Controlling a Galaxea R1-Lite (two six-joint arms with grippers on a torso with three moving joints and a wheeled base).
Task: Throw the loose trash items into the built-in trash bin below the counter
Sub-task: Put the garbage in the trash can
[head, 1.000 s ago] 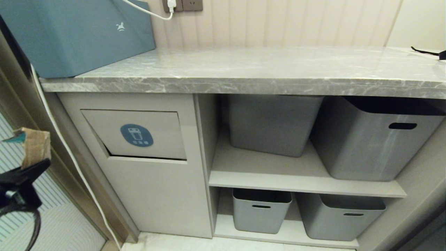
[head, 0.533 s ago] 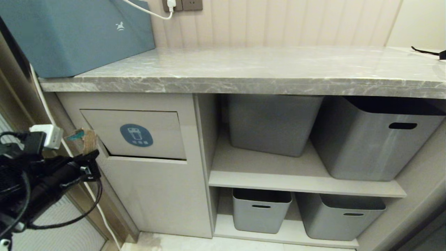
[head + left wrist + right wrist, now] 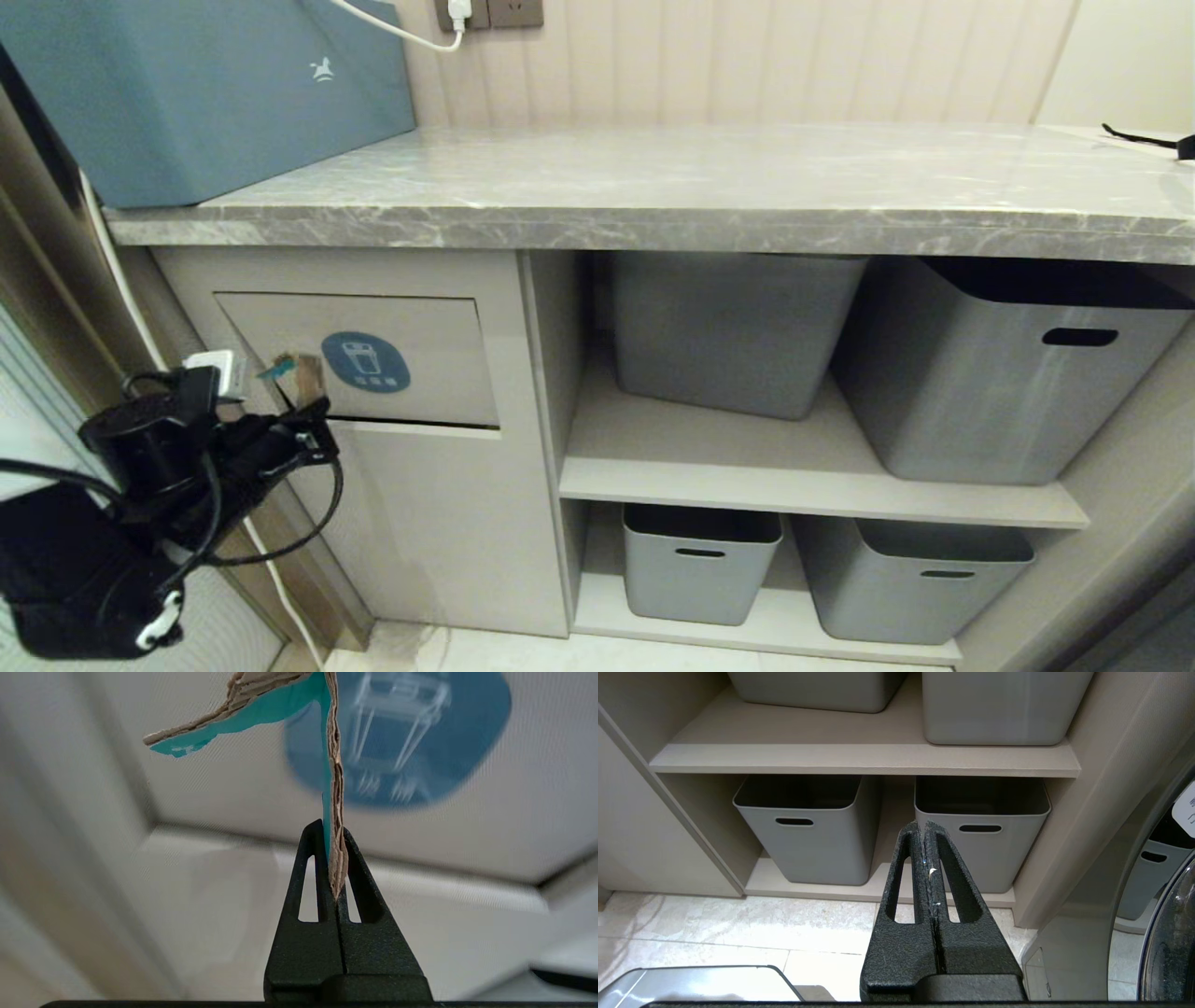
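Observation:
My left gripper is shut on a trash scrap of tan cardboard with turquoise paper. It holds the scrap upright just in front of the built-in trash bin's tilting flap, left of the round blue sticker. The flap's lower edge stands slightly ajar. The grey marble counter runs above. My right gripper is shut with nothing in it, low before the lower shelf.
A large blue-teal box sits on the counter's left end with a white cable hanging beside the cabinet. Grey storage tubs fill the shelves to the right. A black item lies at the counter's far right.
My left arm has swung in from the far left toward the bin flap, carrying the scrap to just beside the blue sticker. The right arm has stayed still.

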